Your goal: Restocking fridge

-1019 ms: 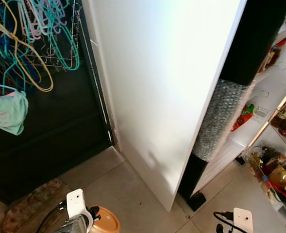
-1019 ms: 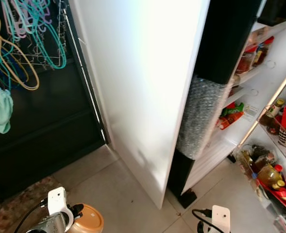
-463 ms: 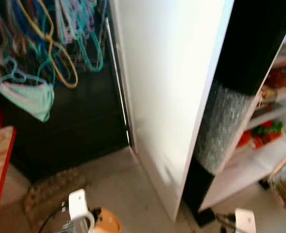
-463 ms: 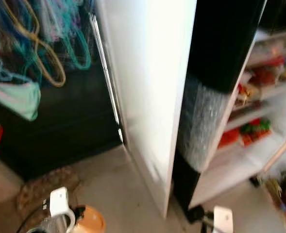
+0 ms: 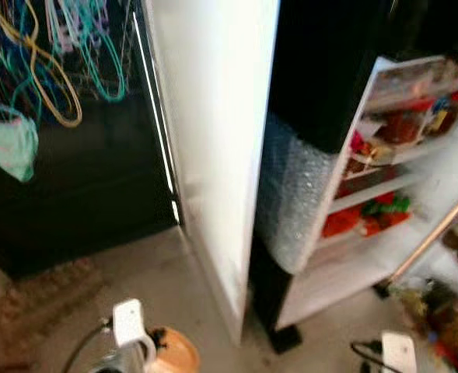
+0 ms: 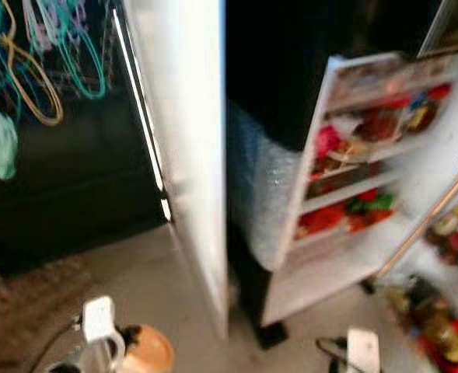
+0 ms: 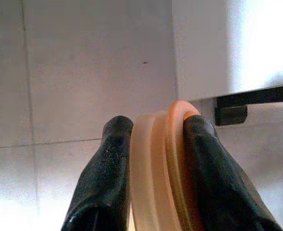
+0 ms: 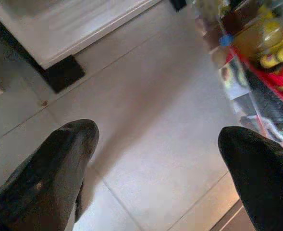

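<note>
The two eye views look forward and down from the robot's head at a plain white door beside the open fridge, standing near it and seeing it almost edge-on, both blurred; they share the door, the fridge's shelves [image 6: 345,194] to the right of it, the coloured hangers [image 5: 50,54] to the left of it and the tiled floor [image 5: 174,287] below it. The left wrist view looks close along its black fingers [image 7: 107,178] at that floor by the door's foot; the right wrist view looks down between its fingers [image 8: 59,163] at floor to the right of the door.
</note>
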